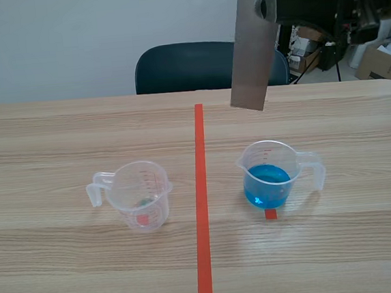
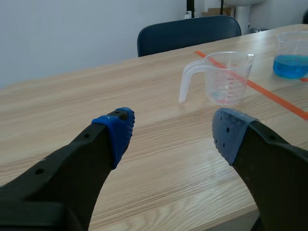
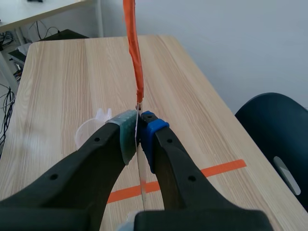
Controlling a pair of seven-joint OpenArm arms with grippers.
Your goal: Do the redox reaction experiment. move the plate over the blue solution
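The scene view shows the plate (image 1: 250,46) as a flat grey sheet. The right wrist view shows it edge-on, pinched by the right claw (image 3: 138,129). The left claw (image 2: 173,137) gapes wide.

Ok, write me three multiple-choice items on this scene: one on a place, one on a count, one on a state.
1. Where is the flat grey metal plate relative to the wooden table?
A. Lying flat on it
B. Leaning against its edge
C. Held in the air above it by the right gripper

2. How many clear plastic measuring cups stand on the table?
A. Two
B. One
C. Three

3. How does the left gripper stand?
A. Shut on a cup
B. Open, holding nothing
C. Shut on the plate

Key:
1 C: the plate hangs clamped in the right gripper, clear of the table.
2 A: there is one cup with blue liquid and a second cup without.
3 B: its fingers are apart with only table between them.
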